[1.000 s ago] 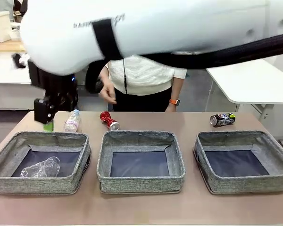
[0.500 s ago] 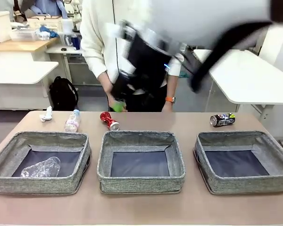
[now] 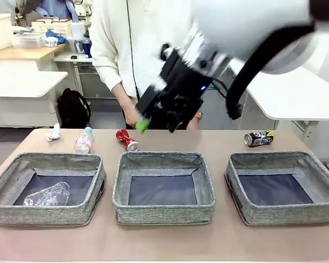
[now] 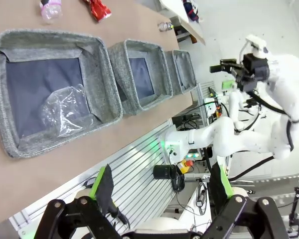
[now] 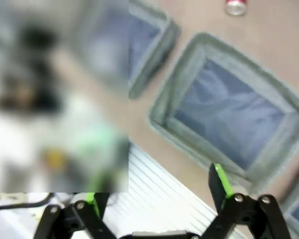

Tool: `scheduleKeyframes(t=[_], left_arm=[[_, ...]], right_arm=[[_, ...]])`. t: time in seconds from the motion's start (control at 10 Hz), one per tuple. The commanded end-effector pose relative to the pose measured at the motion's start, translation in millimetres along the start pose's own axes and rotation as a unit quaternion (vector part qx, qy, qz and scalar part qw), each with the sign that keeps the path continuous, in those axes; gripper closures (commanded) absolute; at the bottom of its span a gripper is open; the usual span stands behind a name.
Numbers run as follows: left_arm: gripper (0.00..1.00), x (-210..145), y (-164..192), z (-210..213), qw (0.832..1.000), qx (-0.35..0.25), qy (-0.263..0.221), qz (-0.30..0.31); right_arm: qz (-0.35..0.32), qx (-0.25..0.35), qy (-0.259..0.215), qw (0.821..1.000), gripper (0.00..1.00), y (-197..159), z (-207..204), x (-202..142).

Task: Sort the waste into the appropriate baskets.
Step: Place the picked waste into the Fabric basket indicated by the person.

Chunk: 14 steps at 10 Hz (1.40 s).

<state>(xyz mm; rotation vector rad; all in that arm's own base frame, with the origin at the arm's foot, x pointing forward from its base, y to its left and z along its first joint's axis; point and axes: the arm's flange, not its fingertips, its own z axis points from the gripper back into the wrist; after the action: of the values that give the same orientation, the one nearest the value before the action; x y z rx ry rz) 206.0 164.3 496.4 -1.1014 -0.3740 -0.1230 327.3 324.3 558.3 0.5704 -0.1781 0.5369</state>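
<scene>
Right end effector (image 3: pixel 149 121), released, has swung rightward, seemingly above the crushed red can (image 3: pixel 126 140).

a person (image 3: pixel 126 38) in a cream sweater stands across the brown table (image 3: pixel 219 141) from me. a black backpack (image 3: pixel 73 108) sits on the floor by a white desk (image 3: pixel 22 82); another white table (image 3: pixel 296 93) stands farther right.

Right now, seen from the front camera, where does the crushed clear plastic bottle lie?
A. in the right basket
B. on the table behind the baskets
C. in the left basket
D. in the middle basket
C: the crushed clear plastic bottle lies on the dark floor of the left basket, towards its front left corner.
</scene>
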Motion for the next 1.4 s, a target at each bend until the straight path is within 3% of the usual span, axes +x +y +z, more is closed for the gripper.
scheduleKeyframes(t=[0.0,0.1,0.2,0.3,0.4,0.5,0.6,0.7,0.8,1.1,1.2,1.3], left_arm=[[0.0,1,-2,-1,1.0,-0.007,-0.004,-0.01],[0.0,1,-2,-1,1.0,-0.007,-0.004,-0.01],[0.0,1,-2,-1,1.0,-0.007,-0.004,-0.01],[0.0,1,-2,-1,1.0,-0.007,-0.004,-0.01],[0.0,1,-2,-1,1.0,-0.007,-0.004,-0.01],[0.0,1,-2,-1,1.0,-0.007,-0.004,-0.01],[0.0,1,-2,-1,1.0,-0.007,-0.004,-0.01],[0.0,1,-2,-1,1.0,-0.007,-0.004,-0.01],[0.0,1,-2,-1,1.0,-0.007,-0.004,-0.01],[0.0,1,-2,-1,1.0,-0.007,-0.004,-0.01],[0.0,1,-2,-1,1.0,-0.007,-0.004,-0.01],[0.0,1,-2,-1,1.0,-0.007,-0.004,-0.01]], right_arm=[[-0.114,0.254,-0.107,0.955,0.0,-98,22,-14],[-0.143,0.341,-0.154,0.916,0.0,-129,26,-31],[-0.155,0.387,-0.182,0.891,0.0,-152,30,-48],[-0.164,0.382,-0.188,0.89,0.0,-175,35,-69],[-0.155,0.418,-0.216,0.869,0.0,-199,46,-97],[-0.199,0.364,-0.229,0.881,0.0,-226,61,-134],[-0.208,0.362,-0.264,0.869,0.0,-242,78,-165],[-0.21,0.346,-0.276,0.872,0.0,-253,96,-195],[-0.194,0.307,-0.249,0.898,0.0,-261,108,-219],[-0.128,0.341,-0.168,0.916,0.0,-265,123,-260],[-0.136,0.343,-0.135,0.92,0.0,-263,123,-271],[-0.169,0.337,-0.16,0.912,0.0,-266,119,-282]])
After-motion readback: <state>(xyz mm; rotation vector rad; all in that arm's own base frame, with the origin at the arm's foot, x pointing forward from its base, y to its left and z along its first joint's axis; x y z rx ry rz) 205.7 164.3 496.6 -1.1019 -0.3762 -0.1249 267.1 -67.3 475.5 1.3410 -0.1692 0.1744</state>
